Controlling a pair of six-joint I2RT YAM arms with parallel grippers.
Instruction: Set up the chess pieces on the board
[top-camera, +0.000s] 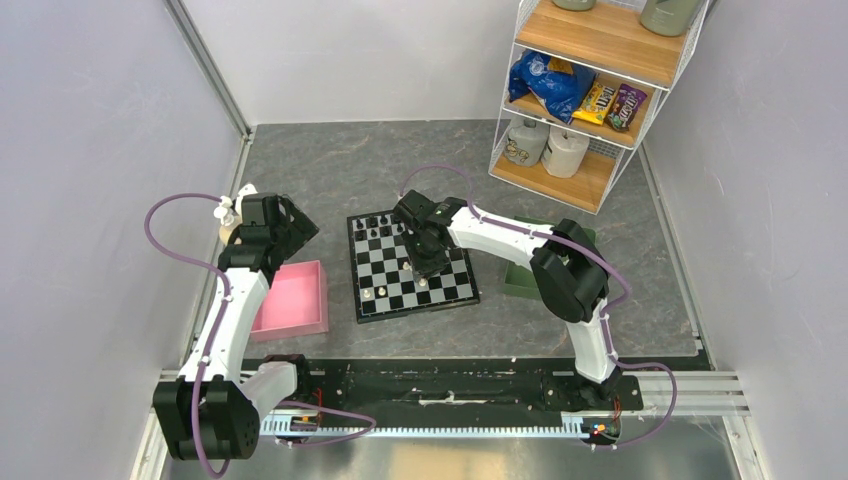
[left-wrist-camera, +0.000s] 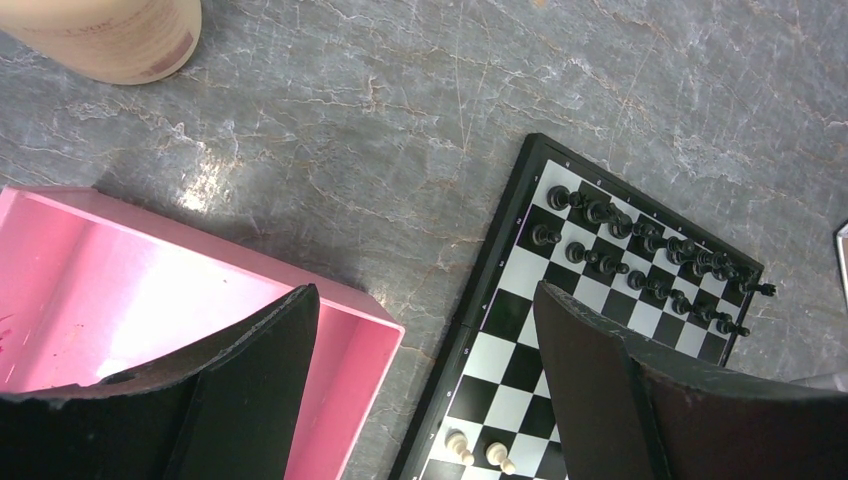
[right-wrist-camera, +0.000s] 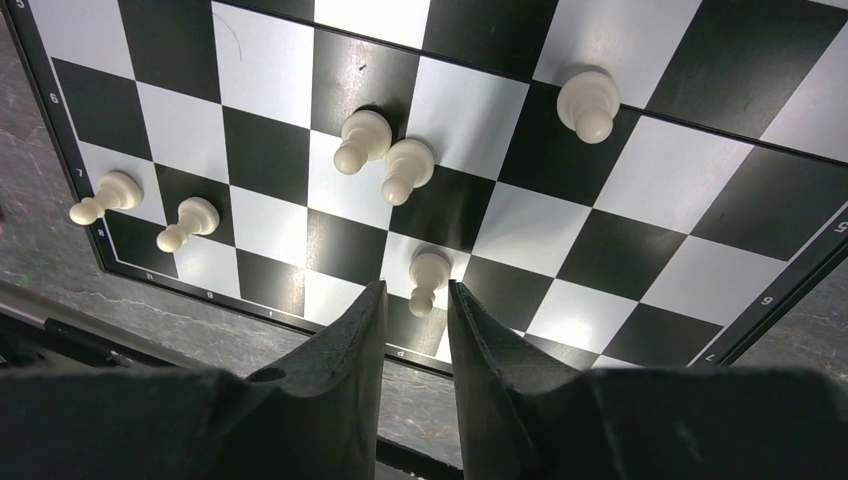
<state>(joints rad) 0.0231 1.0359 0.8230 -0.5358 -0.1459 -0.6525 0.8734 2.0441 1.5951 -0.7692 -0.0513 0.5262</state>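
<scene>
The board (top-camera: 415, 308) lies mid-table. Several black chess pieces (top-camera: 380, 226) stand in its far rows, also seen in the left wrist view (left-wrist-camera: 640, 250). Several cream-white pawns stand on the near half: two near the left corner (right-wrist-camera: 190, 222), two close together (right-wrist-camera: 405, 168), one alone (right-wrist-camera: 590, 102). My right gripper (right-wrist-camera: 416, 287) hovers over the board's near rows (top-camera: 425, 265), jaws slightly apart, with one white pawn (right-wrist-camera: 428, 272) standing just beyond the tips, untouched. My left gripper (left-wrist-camera: 425, 290) is wide open and empty, above the gap between the pink tray (left-wrist-camera: 120, 290) and the board (left-wrist-camera: 515, 300).
The pink tray (top-camera: 290, 300) sits left of the board. A green tray (top-camera: 520, 280) is partly hidden under the right arm. A cream bottle (top-camera: 232, 215) stands by the left wall. A wire shelf (top-camera: 590, 90) with snacks stands at the back right.
</scene>
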